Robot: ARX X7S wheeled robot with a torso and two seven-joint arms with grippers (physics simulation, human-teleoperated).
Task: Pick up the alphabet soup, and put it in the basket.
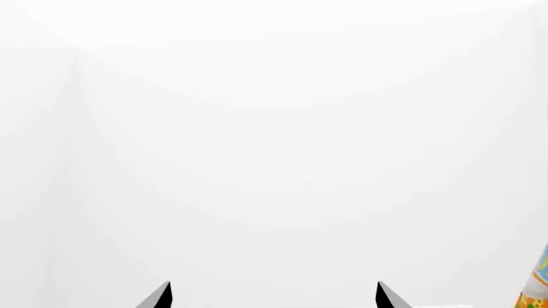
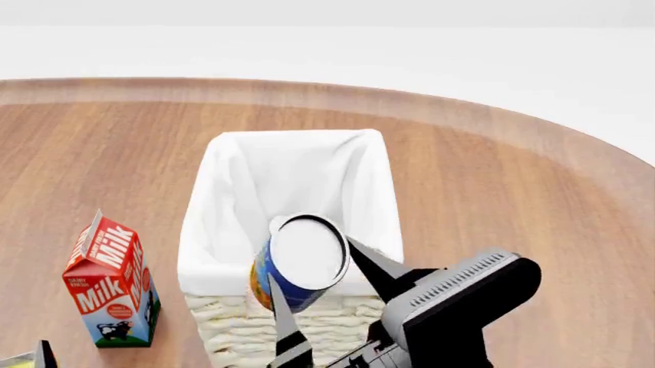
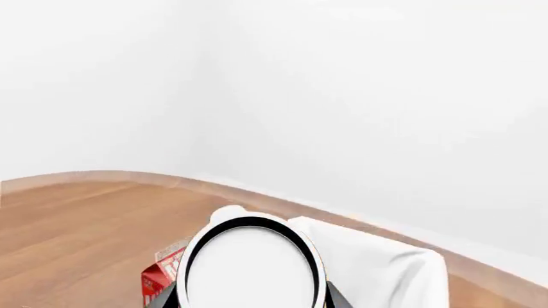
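Note:
The alphabet soup (image 2: pixel 268 282), a blue-labelled can with a pale top, is tilted between the fingers of my right gripper (image 2: pixel 310 261). It hangs over the near rim of the basket (image 2: pixel 291 142), a cream wicker basket with a white cloth lining. In the right wrist view the can's white top (image 3: pixel 250 266) fills the space between the gripper's (image 3: pixel 250 301) fingers, with the basket's cloth (image 3: pixel 385 269) behind. My left gripper (image 1: pixel 274 296) is open and empty, facing a white wall; only its two tips show.
A red milk carton (image 2: pixel 110 280) stands on the round wooden table (image 2: pixel 511 192) to the left of the basket, and shows in the right wrist view (image 3: pixel 158 281). A colourful object (image 1: pixel 536 282) cuts the left wrist view's edge.

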